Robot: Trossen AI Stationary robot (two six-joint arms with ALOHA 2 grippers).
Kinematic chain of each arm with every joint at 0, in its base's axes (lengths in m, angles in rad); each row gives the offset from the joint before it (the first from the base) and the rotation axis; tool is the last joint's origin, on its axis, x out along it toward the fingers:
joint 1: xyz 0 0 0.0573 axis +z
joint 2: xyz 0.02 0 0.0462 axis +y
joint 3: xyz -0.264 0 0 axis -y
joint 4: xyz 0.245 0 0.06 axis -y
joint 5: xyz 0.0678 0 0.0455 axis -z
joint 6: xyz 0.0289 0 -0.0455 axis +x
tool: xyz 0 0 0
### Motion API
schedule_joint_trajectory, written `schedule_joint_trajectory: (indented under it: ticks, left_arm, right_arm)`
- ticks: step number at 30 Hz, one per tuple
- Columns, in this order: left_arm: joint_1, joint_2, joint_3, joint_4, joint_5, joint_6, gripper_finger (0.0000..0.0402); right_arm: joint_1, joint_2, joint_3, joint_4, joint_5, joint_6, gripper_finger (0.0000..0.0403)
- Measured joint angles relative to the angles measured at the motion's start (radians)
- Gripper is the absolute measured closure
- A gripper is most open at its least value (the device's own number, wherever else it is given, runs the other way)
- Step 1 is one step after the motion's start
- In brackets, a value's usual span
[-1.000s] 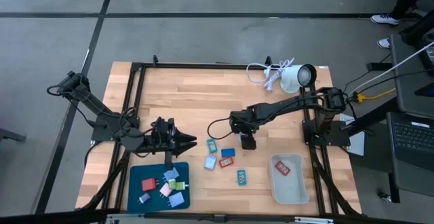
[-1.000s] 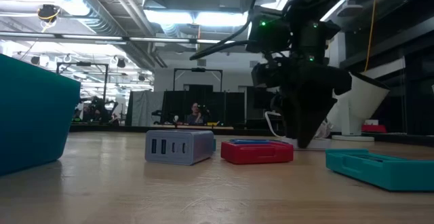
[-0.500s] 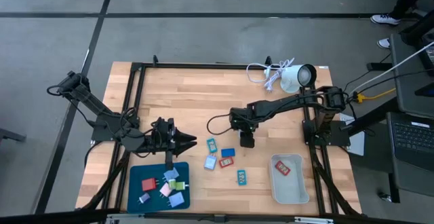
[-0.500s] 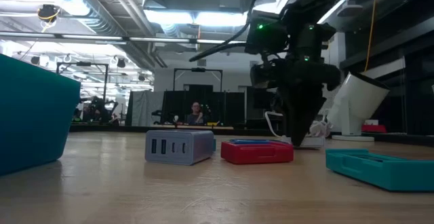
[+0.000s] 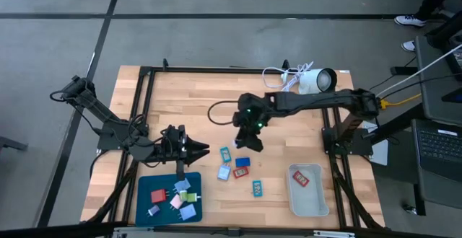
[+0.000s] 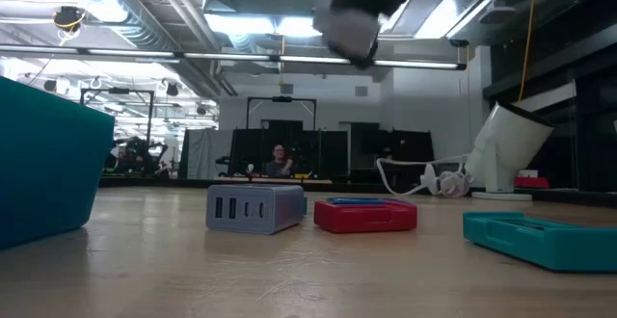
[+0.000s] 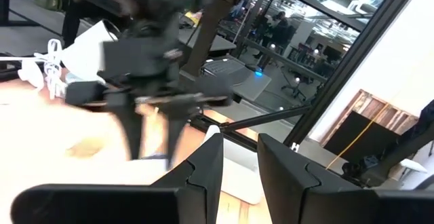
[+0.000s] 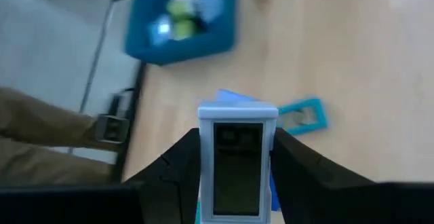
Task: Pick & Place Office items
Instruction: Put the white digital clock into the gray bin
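Observation:
My right gripper (image 5: 254, 144) hangs above the middle of the table, shut on a small white office item (image 8: 237, 163) with a dark window; in the low view the item (image 6: 349, 29) is high in the air. Below it, several office items lie flat on the wood: a teal one (image 5: 225, 153), a blue one (image 5: 242, 162) and a red one (image 5: 241, 172). My left gripper (image 5: 204, 150) waits level above the blue tray (image 5: 144, 209), partly open with nothing between its fingers (image 7: 210, 163). My right gripper pinches the white item by its two long sides (image 8: 203, 176) between its two fingers (image 8: 173, 173). The fingers slant downward from the table's right side. The item is lifted clear of the table, and its far end sticks out past the fingertips.
The blue tray holds several colourful pieces (image 5: 177, 195). A white bin (image 5: 317, 202) at the near right holds a red piece (image 5: 302, 179). A white lamp (image 5: 317, 81) and its cord (image 5: 280, 78) lie at the far edge. A grey block (image 6: 255, 207) stands near a red piece (image 6: 366, 214).
My right gripper stood pointing down at the table, with its fingertips at the items. It closed there, then rose high and swung toward the table's left, tipping to a slant. The white item came up with it, clear of the wood.

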Motion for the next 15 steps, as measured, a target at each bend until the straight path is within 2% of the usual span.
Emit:
schedule_joint_trajectory:
  ticks: [6,10,15]
  left_arm:
    - [0.000,0.000,0.000,0.000,-0.001,0.005,0.0315]
    - [0.000,0.000,0.000,0.000,-0.003,0.015,0.0317]
    - [0.000,0.000,0.000,0.000,-0.003,0.021,0.0318]
  right_arm:
    - [0.085,-0.173,-0.060,-0.021,0.050,0.095,0.0261]
    - [0.168,-0.315,-0.209,-0.020,0.139,0.222,0.0261]
    - [0.307,-0.490,-0.455,0.004,0.240,0.482,0.0261]
